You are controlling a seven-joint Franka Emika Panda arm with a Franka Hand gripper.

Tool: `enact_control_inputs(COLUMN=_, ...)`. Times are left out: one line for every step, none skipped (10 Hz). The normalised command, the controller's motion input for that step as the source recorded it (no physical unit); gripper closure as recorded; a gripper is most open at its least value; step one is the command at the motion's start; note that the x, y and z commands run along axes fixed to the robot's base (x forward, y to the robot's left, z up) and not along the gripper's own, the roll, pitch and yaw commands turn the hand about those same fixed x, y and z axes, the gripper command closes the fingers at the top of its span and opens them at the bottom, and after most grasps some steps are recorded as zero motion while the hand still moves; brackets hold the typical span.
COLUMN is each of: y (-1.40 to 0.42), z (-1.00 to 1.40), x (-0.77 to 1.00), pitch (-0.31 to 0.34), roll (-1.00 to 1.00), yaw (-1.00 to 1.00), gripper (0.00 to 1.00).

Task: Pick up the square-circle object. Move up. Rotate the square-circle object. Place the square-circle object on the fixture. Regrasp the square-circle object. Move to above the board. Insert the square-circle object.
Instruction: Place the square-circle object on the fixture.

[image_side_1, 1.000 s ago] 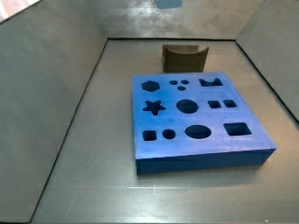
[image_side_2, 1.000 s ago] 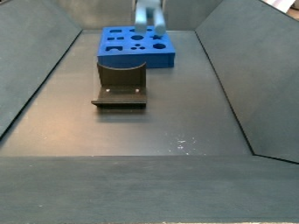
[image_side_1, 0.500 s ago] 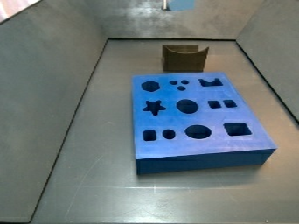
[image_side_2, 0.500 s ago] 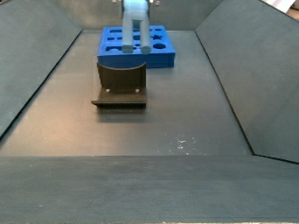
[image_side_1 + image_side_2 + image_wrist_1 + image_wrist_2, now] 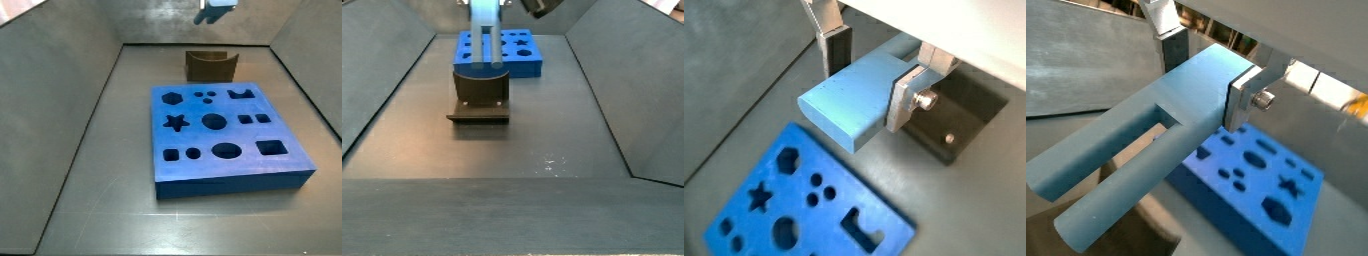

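the hand (image 5: 871,72) is clamped on the square-circle object (image 5: 861,96), high above the fixture (image 5: 480,93).

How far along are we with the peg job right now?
Pickup looks done: the gripper, raised above the fixture, has its jaws shut on the square-circle object, which hangs over the fixture in a side view. Still to do: seat it on the fixture, regrasp, move above the board and insert; its cut-outs are all empty.
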Motion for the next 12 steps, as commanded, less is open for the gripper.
enact_control_inputs(y=0.04, z=-0.02, x=0.11, pitch=0.16, roll=-1.0, yaw=-0.13, gripper=1.0)
enact_control_inputs(y=0.04, z=-0.02, x=0.07, pitch=0.154, roll=-1.0, yaw=-0.16, gripper=1.0)
enact_control_inputs(y=0.04, z=-0.01, x=0.07, pitch=0.144, roll=-1.0, yaw=-0.19, gripper=1.0)
enact_control_inputs(y=0.04, z=-0.02, x=0.08, pitch=0.103, roll=-0.76, yaw=-0.2, gripper=1.0)
enact_control_inputs(y=0.04, z=-0.02, x=0.09, pitch=0.08, roll=-0.58, yaw=-0.19, gripper=1.0)
enact_control_inputs(y=0.04, z=-0.02, x=0.09, pitch=0.051, roll=-0.34, yaw=-0.18, gripper=1.0)
enact_control_inputs(y=0.03, z=-0.01, x=0.09, pitch=0.032, roll=-0.26, yaw=-0.17, gripper=1.0)
enact_control_inputs(y=0.12, z=-1.0, x=0.09, pitch=0.097, roll=-0.2, yaw=-0.2, gripper=1.0)
enact_control_inputs(y=0.13, z=-1.0, x=0.1, pitch=0.078, roll=-0.19, yaw=-0.19, gripper=1.0)
enact_control_inputs(y=0.12, z=-1.0, x=0.13, pitch=0.045, roll=-0.18, yaw=-0.17, gripper=1.0)
enact_control_inputs(y=0.12, z=-1.0, x=0.13, pitch=0.034, roll=-0.17, yaw=-0.17, gripper=1.0)
enact_control_inputs(y=0.12, z=-1.0, x=0.14, pitch=-0.007, roll=-0.15, yaw=-0.14, gripper=1.0)
